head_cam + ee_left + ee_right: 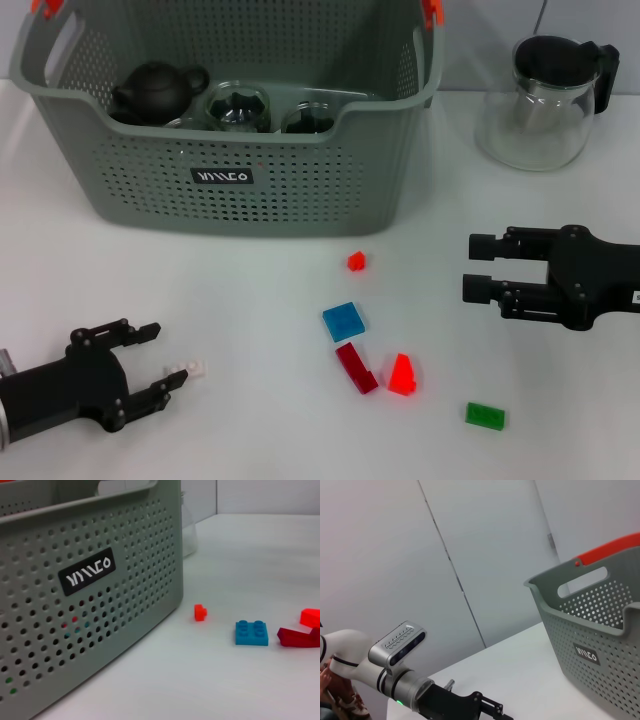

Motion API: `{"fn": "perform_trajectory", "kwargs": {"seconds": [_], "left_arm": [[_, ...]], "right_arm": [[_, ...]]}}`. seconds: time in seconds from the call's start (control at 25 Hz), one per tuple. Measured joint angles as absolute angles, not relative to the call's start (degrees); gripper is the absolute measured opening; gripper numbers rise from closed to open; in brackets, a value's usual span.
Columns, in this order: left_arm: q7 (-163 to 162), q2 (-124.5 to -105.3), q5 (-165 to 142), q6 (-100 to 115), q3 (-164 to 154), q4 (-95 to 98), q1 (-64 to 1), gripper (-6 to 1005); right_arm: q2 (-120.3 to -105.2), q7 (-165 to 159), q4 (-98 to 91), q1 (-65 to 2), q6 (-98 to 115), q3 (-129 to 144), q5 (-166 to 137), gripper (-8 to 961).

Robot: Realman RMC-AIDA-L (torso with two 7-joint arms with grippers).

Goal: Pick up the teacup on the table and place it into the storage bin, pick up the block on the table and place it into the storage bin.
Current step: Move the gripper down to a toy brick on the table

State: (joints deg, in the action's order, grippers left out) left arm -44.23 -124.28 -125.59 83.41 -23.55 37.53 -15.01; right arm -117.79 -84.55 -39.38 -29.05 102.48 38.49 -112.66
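Note:
The grey storage bin [240,175] stands at the back of the table, and its label also faces me in the left wrist view [87,572]. Inside it sit a black teapot [155,90] and two glass teacups [238,108]; no teacup shows on the table. Loose blocks lie in front: a small orange-red one [356,261], a blue one [344,321], a dark red one [356,367], a red wedge [402,374], a green one [485,415] and a small white one [195,371]. My left gripper [165,353] is open at the near left, the white block just off its lower fingertip. At mid-right my right gripper [478,267] hovers open and holds nothing.
A glass pitcher with a black lid [540,100] stands at the back right. The left wrist view shows the bin wall close by, with the small red block [200,612] and the blue block [252,632] beyond it. A grey wall rises behind the table.

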Motion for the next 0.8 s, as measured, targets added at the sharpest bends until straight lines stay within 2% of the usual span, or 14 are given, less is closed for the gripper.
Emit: {"fn": "perform_trajectory", "kwargs": {"seconds": [0.76,0.8], "left_arm": [[-44.64,-124.21,-125.82,82.98,-23.56,35.42,-15.42,541],[-44.65,-124.22,-125.87,82.94,-23.59,35.41,-15.41,509]], "right_arm": [[-117.77,-84.50,-39.37,-28.83,102.48,38.49,-112.71,655],[-117.77,-84.50,-39.37,-28.83,102.48,38.49,-112.73,655]]}}
